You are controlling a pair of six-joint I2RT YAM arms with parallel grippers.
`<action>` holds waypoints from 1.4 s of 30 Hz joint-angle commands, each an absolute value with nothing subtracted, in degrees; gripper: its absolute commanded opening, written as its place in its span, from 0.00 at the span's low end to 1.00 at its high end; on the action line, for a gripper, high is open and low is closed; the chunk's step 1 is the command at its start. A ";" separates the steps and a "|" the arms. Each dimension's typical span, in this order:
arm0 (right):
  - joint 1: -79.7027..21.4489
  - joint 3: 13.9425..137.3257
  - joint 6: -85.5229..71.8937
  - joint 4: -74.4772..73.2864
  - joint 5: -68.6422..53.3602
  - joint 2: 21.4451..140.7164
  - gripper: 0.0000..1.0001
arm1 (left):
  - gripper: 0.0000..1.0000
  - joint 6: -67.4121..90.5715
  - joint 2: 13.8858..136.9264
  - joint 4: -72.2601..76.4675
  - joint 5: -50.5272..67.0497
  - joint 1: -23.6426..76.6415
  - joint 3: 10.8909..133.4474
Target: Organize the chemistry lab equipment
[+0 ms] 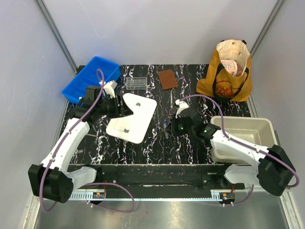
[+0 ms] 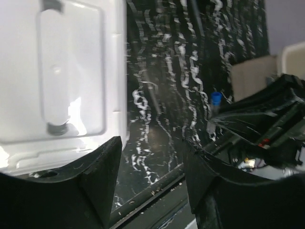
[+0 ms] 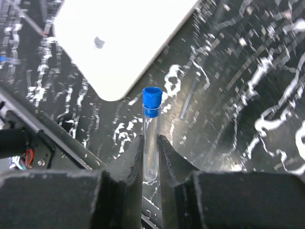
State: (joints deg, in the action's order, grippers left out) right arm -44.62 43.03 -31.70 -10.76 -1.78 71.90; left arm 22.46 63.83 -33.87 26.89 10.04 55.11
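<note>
- The right gripper [image 3: 151, 143] has both fingers [image 3: 133, 164] clamped on the clear barrel of a blue-capped tube [image 3: 152, 102]. Nothing else sits between the pads.
- Tube axis: in line with the fingers. The cap end projects forward past the tips and the rounded end sits back between the pads.
- Just ahead of the cap lies the rounded corner of a flat white tray [image 3: 119, 52]. Ahead and slightly right of the tips, a thin metal tool [image 3: 188, 102] lies flat on the black marbled table [image 1: 152, 148].
- The clear tube rack [image 1: 136, 83], the likely destination, lies well beyond the right fingertips, past the far edge of the white tray. The direct line crosses the tray, so the tube probably needs to travel above it and then be turned cap-up over a rack slot.
- The left gripper [image 2: 152, 148] has its fingers spread apart and holds nothing. The tray edge lies just ahead of one finger. This gripper is nearer the rack than the right one.
- Outward: a blue bin [image 1: 90, 76] lies beyond the left gripper and a beige tub [image 1: 243, 136] sits beside the right arm. A tan tote bag [image 1: 228, 71] stands at the far right, well apart from the path.
</note>
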 commanded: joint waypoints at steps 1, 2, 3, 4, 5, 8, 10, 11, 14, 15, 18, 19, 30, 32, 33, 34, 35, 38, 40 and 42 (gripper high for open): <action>-45.61 39.56 -21.02 7.54 -10.53 66.54 0.19 | 0.57 22.93 66.43 -32.78 33.74 17.64 63.79; -45.62 39.46 -19.87 8.43 -11.42 65.92 0.20 | 0.57 23.03 67.14 -32.78 33.49 19.49 65.29; -45.70 39.55 -19.08 9.31 -12.38 65.66 0.19 | 0.57 23.11 68.02 -32.78 33.31 22.21 66.52; -45.79 39.64 -18.20 9.75 -13.18 65.48 0.19 | 0.57 23.12 69.07 -32.70 33.31 24.06 67.75; -45.97 39.55 -17.32 10.10 -13.62 64.96 0.20 | 0.57 23.12 70.39 -32.70 33.40 25.74 68.98; -46.41 37.97 -15.65 13.00 -14.76 62.32 0.20 | 0.57 24.08 73.73 -32.70 33.84 28.56 71.80; -46.49 36.66 -14.77 14.67 -15.29 59.86 0.20 | 0.55 24.96 75.40 -32.70 34.36 29.44 73.21; -46.49 36.04 -14.42 15.03 -15.21 58.98 0.20 | 0.54 25.13 76.28 -32.52 35.24 29.88 73.73; -46.49 34.55 -13.19 14.51 -14.94 56.87 0.20 | 0.52 25.49 78.48 -32.52 37.87 31.46 75.32; -46.49 34.37 -12.75 14.07 -15.20 56.26 0.20 | 0.52 25.49 79.01 -32.43 38.40 32.07 75.76; -46.49 33.58 -12.04 13.45 -16.17 55.20 0.21 | 0.52 25.22 80.24 -32.78 38.85 33.48 76.81; -46.49 33.40 -11.95 13.10 -16.08 55.11 0.21 | 0.51 25.75 80.68 -32.78 39.28 33.66 77.08; -46.49 34.10 -11.69 13.18 -17.58 55.90 0.21 | 0.44 24.62 82.53 -35.06 40.26 35.07 77.69; -46.49 34.01 -12.04 13.71 -17.58 55.90 0.21 | 0.42 23.30 82.53 -36.99 38.07 35.16 78.05; -46.49 34.01 -12.22 13.88 -17.75 55.90 0.21 | 0.41 22.68 82.62 -37.70 37.71 35.16 78.31; -46.49 33.84 -12.39 14.23 -17.84 55.90 0.21 | 0.39 22.33 82.79 -38.14 37.71 35.07 78.57; -46.49 33.84 -12.48 14.41 -17.75 55.90 0.21 | 0.39 22.15 82.97 -38.49 37.97 35.07 78.84; -46.49 33.84 -12.66 14.33 -17.93 55.99 0.21 | 0.34 22.15 83.23 -38.58 39.19 35.16 78.92; -46.49 33.75 -12.57 14.33 -17.84 56.16 0.21 | 0.33 22.41 83.23 -38.58 39.81 35.16 79.01; -46.49 33.58 -12.74 14.41 -17.84 56.34 0.21 | 0.32 22.76 83.41 -38.06 41.21 35.16 79.01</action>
State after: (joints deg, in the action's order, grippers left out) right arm -45.98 33.61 -12.78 11.31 -17.04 56.21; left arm 23.51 83.00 -38.72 38.98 34.87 76.34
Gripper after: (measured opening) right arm 0.215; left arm 0.332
